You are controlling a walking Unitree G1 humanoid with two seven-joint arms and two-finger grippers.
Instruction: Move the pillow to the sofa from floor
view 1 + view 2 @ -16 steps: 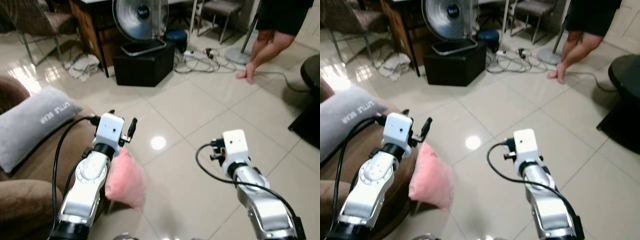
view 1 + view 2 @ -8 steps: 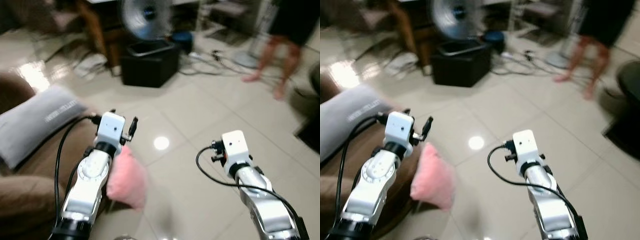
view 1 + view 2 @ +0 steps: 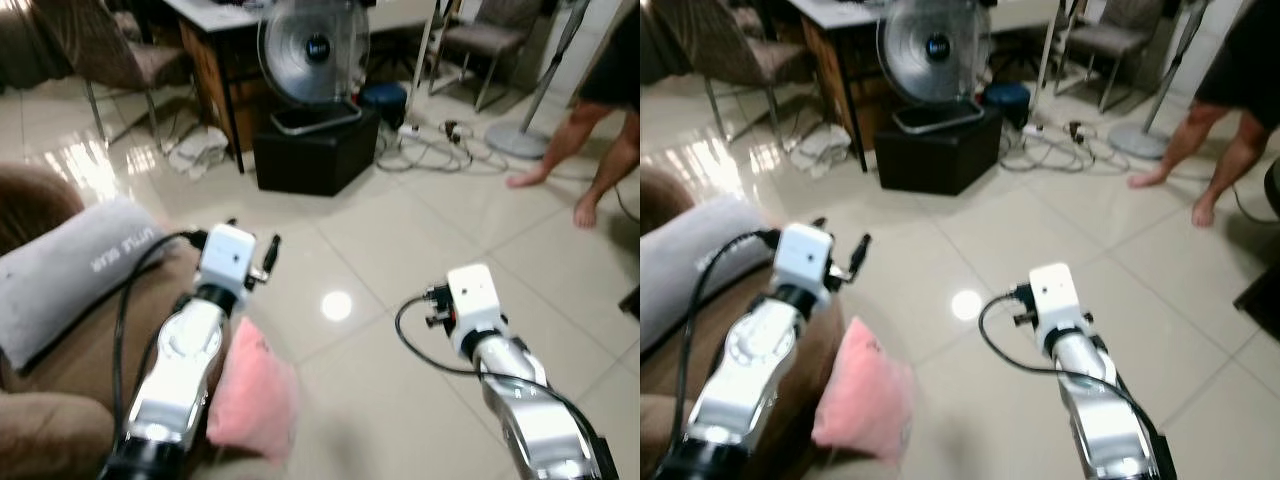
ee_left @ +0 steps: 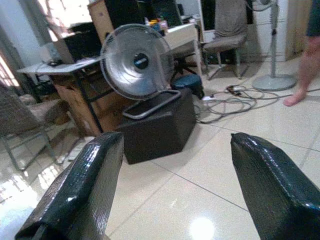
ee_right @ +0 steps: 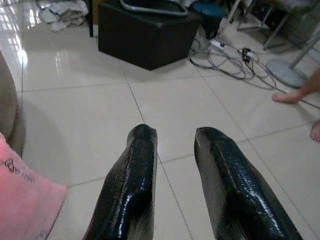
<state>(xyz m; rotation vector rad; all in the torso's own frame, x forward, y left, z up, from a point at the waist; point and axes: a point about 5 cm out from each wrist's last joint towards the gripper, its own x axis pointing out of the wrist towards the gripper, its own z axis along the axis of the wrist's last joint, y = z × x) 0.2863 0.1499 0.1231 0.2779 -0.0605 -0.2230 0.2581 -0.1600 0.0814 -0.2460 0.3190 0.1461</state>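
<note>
Leaning against the brown fabric sofa (image 3: 70,345), the soft pink pillow (image 3: 252,398) sits on the floor. Left gripper (image 4: 172,190) gapes empty; right gripper (image 5: 172,150) nearly closed, empty. A careless reach could shove it away.

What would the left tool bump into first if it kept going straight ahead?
Probably the black box with the round fan on top. The left tool is open and points at it over bare tiles, though depth is hard to judge.

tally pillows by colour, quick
Pink pillow: 1
Grey pillow: 1
Total: 2
</note>
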